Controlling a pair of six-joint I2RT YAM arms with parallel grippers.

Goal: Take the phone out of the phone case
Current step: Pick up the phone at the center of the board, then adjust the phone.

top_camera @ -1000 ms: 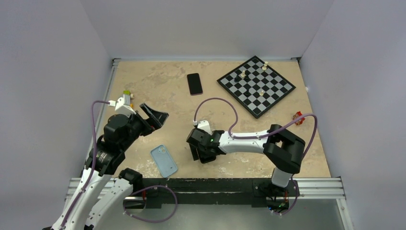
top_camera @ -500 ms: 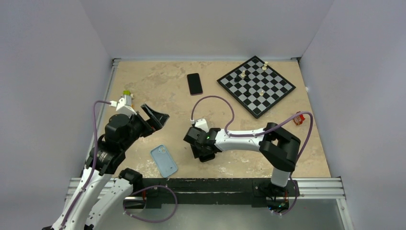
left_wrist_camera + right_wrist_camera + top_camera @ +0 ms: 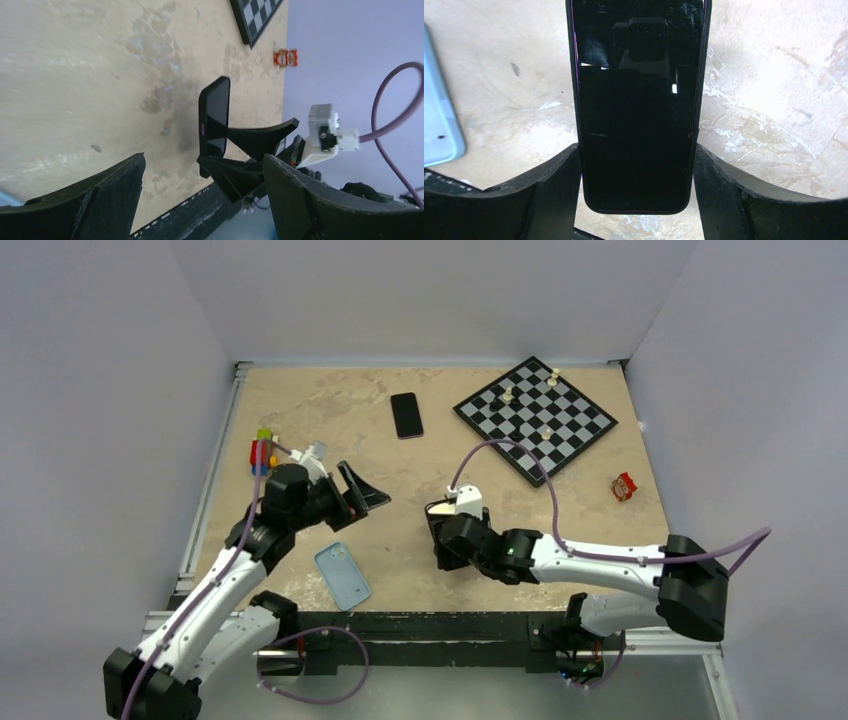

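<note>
A black phone case [image 3: 639, 100] with a dark phone screen in it sits between the fingers of my right gripper [image 3: 636, 155], which is shut on its long sides. In the left wrist view the same case [image 3: 214, 122] stands on edge above the table, with a small purple mark on its side. From above, my right gripper [image 3: 440, 532] is near the table's middle. My left gripper [image 3: 358, 495] is open and empty, pointing at the held case from the left with a gap between them [image 3: 202, 160].
A light blue case [image 3: 342, 576] lies flat near the front edge, left of the right gripper. A second black phone [image 3: 406, 415] lies at the back. A chessboard [image 3: 535, 418] with pieces, a red wrapper [image 3: 623, 486] and coloured blocks [image 3: 262, 448] are also on the table.
My right gripper has shut on the cased phone, and its arm has lifted it off the table. My left arm has reached forward and right toward it, jaws still open.
</note>
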